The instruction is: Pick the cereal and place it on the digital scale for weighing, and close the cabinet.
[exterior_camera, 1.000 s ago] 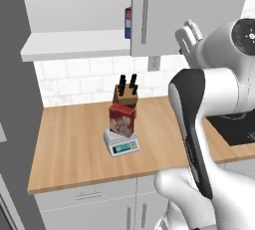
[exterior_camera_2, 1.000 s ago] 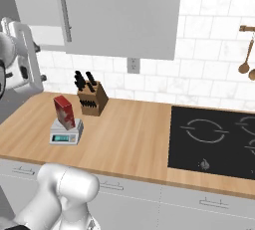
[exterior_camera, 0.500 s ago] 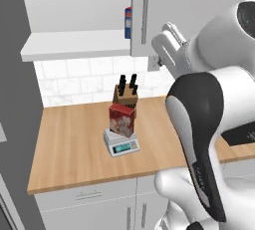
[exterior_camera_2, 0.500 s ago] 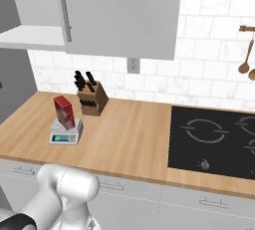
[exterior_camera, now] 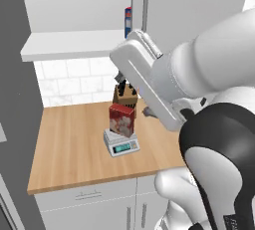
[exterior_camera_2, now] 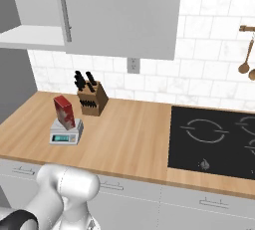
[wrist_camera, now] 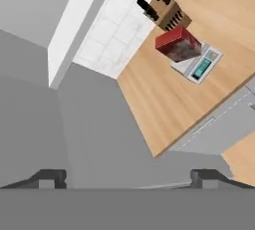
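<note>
Red cereal (wrist_camera: 178, 44) on scale (wrist_camera: 198, 65) — far from spread fingers (wrist_camera: 50, 176)

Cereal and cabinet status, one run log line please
cereal: upright on digital scale | cabinet: left door open | fingers: open, empty

Kitchen: wood counter (exterior_camera_2: 129, 134), hob (exterior_camera_2: 214, 139), knife block (exterior_camera_2: 93, 99), tiled wall (exterior_camera_2: 209, 74).

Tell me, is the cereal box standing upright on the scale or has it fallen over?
Upright. The cereal stands on its narrow bottom edge on the digital scale, in front of the knife block.
</note>
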